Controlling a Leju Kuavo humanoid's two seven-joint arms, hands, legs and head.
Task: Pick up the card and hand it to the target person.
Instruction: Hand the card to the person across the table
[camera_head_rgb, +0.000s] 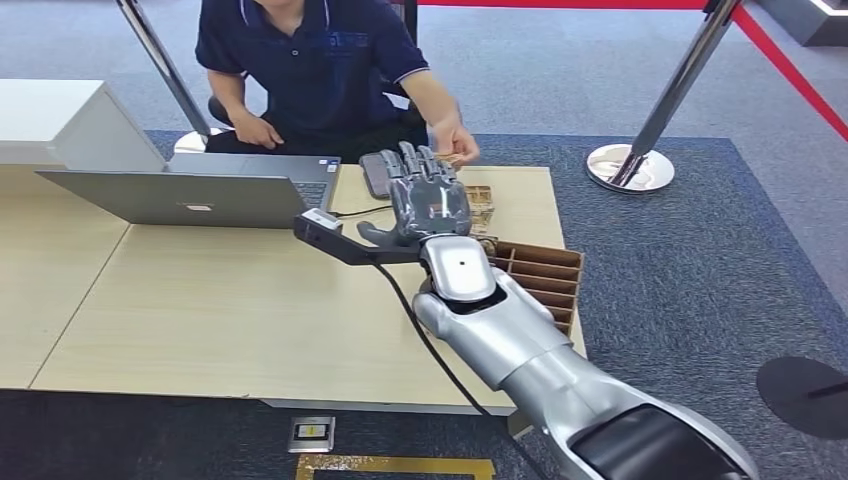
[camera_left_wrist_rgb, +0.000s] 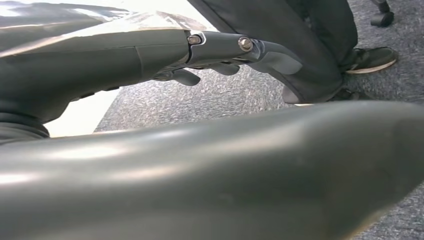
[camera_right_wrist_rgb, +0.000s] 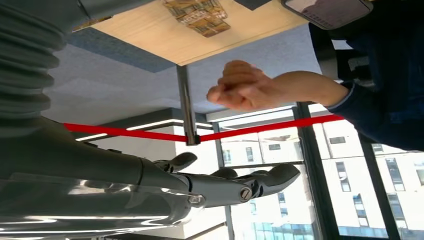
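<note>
My right hand (camera_head_rgb: 430, 205) is stretched out over the far side of the table (camera_head_rgb: 200, 300), palm down, fingers straight and apart, with nothing in its grasp. From the head view the person's hand (camera_head_rgb: 456, 143) sits at about one o'clock from my fingertips, just beyond them, and something thin and pale, which I take for the card (camera_head_rgb: 452, 157), shows at its fingers; it is too small for me to tell its long axis or which way it points. The right wrist view gives my right hand from the side, fingers extended and empty, and the person's hand (camera_right_wrist_rgb: 240, 87) closed with the fingers curled in (the card itself I cannot make out there). That view also catches a stack of cards (camera_right_wrist_rgb: 197, 15) on the tabletop, which the head view shows half hidden behind my hand, beside a slotted wooden holder (camera_head_rgb: 545, 280). My left hand (camera_left_wrist_rgb: 220, 55) appears in its wrist view above grey carpet, fingers loosely extended, holding nothing. A laptop (camera_head_rgb: 200, 190) lies open at ten o'clock.
</note>
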